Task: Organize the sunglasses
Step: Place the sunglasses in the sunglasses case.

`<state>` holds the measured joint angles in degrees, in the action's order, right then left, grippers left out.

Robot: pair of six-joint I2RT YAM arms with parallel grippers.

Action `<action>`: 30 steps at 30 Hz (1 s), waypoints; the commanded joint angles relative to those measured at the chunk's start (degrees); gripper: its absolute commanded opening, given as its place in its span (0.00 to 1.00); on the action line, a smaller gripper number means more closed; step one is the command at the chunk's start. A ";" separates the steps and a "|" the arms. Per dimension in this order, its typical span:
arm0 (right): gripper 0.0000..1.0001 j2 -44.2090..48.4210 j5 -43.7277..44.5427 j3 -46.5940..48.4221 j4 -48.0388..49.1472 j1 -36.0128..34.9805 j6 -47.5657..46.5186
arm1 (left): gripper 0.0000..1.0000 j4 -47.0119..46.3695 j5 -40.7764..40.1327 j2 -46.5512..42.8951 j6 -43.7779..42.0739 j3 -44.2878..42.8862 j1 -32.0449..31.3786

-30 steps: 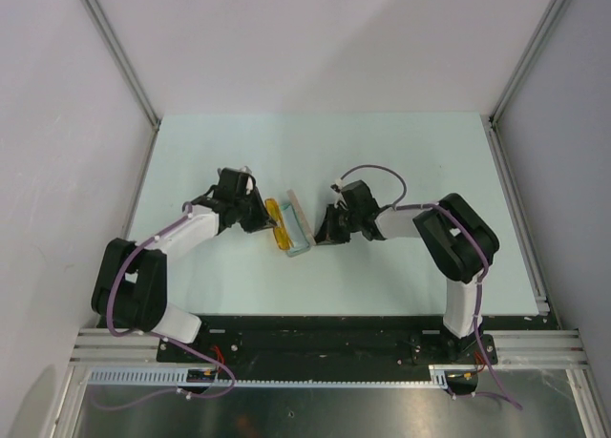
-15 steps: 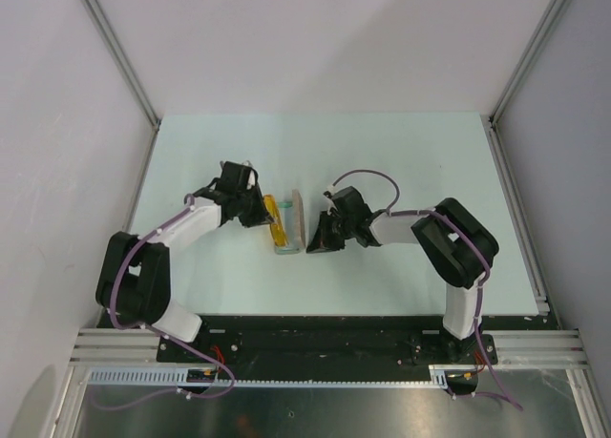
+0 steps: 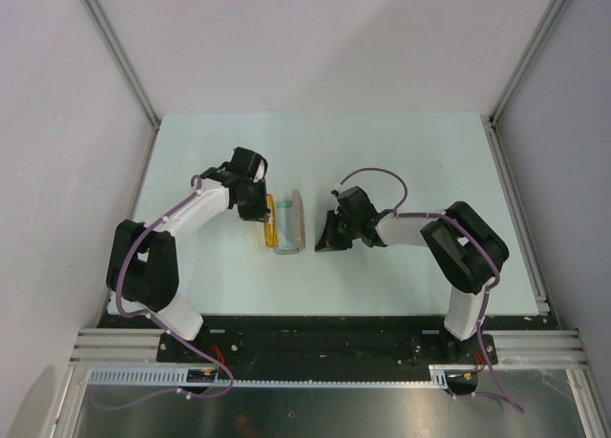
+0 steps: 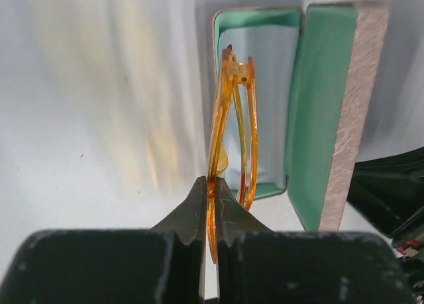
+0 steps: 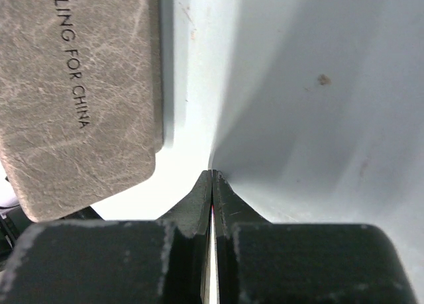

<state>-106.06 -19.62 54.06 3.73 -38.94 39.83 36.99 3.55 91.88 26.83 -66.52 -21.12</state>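
The sunglasses, translucent yellow-orange and folded, hang edge-on with my left gripper shut on their frame. They sit over the left rim of the open grey-beige case, whose teal-lined lid stands nearly upright on the right. From above, the sunglasses lie just left of the case, with the left gripper at their far end. My right gripper is shut on nothing, just right of the case. Its wrist view shows the lid's grey outer face up left of the shut right gripper.
The pale mint table is ringed by white walls and aluminium rails. A pale blue layer lines the case's tray. The arm bases stand along the near edge.
My left gripper has kept the sunglasses at the case's left side. The lid now stands more upright. My right gripper backed slightly right, off the lid.
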 commanded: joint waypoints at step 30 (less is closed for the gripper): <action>0.05 14.30 5.99 -16.36 -4.96 5.98 -5.03 | 0.00 18.73 -19.90 14.56 8.76 -20.40 -12.63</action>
<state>-92.12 -16.40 39.66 2.04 -33.50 37.21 54.22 -12.80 106.04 33.17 -83.79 -33.30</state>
